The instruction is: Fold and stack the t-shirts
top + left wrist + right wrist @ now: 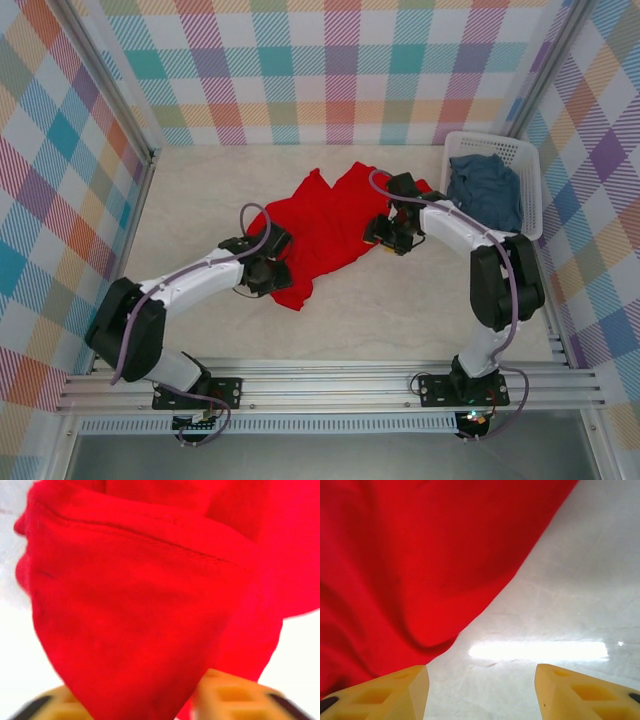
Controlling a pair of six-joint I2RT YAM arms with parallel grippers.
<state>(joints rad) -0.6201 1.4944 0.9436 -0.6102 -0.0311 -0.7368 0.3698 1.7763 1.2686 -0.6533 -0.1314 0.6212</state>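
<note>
**A:** Right claw (pixel 480 692) released above the pale table (pixel 400 320), at three o'clock of the crumpled bright-red cloth t-shirt (pixel 330 225) lying mid-table. Left claw (pixel 266 271) at seven, cloth inside it, grip unclear.

**B:** Flattening step, I'd say. Next: pinch opposite edges, pull flat.

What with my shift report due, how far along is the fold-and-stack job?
Done: nothing; no shirt is folded or stacked. In hand: the red t-shirt lies rumpled on the table, the left gripper straddling a fold of it, grip unclear; the right gripper is open and empty at its edge. Remaining: fold it, then take the blue-grey t-shirt, bunched in the white basket, fold it and stack both.
</note>
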